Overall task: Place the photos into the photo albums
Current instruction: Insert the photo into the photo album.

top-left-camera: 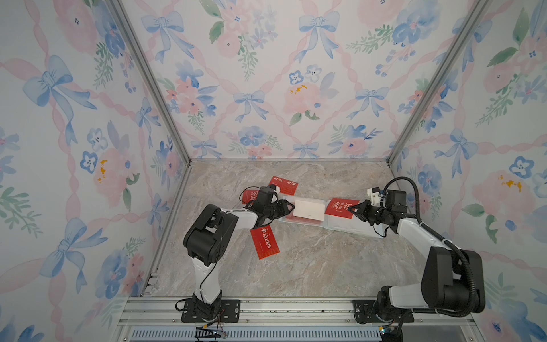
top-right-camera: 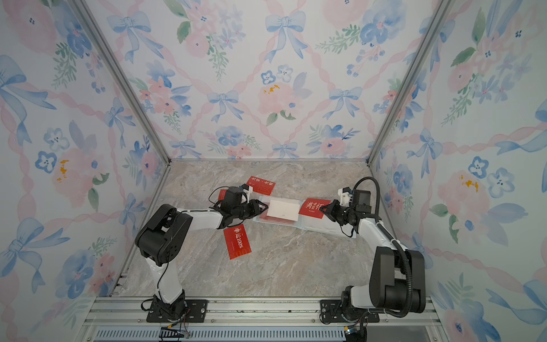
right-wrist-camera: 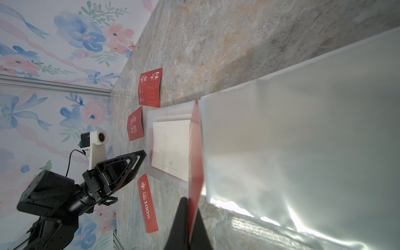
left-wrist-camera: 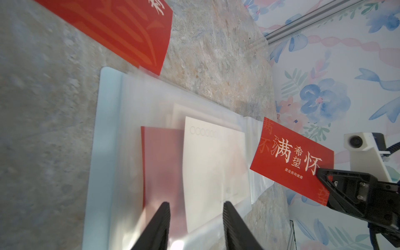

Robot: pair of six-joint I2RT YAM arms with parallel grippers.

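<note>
Your right gripper [top-left-camera: 352,210] is shut on one short edge of a red card [top-left-camera: 340,207]. The card juts out ahead of the tips, off the table, over the fold of the open photo album [left-wrist-camera: 104,129]. From the right wrist the card [right-wrist-camera: 195,151] shows edge-on, running straight out from between the jaws. Your left gripper [left-wrist-camera: 195,205] faces it from the album's other end, jaws partly apart with nothing clamped between them. I cannot tell whether its tips touch the film. Just ahead of those tips a sleeve page holds a white-backed card [left-wrist-camera: 212,168] overlapping a red one [left-wrist-camera: 162,162]. The step, as I read it, is feeding the held card into a clear sleeve. The glare hides where the sleeve's mouth lies, so find that lip before you commit. Tip the card's free edge down at a shallow angle and square it to the opening. Let the left jaws pin or part the film so it does not ride along with the card, then slide slowly. The film looks thin and likely to buckle. Hold the grip until most of the card is inside. Three loose red cards [top-left-camera: 264,242] wait behind and beside the left jaws.
</note>
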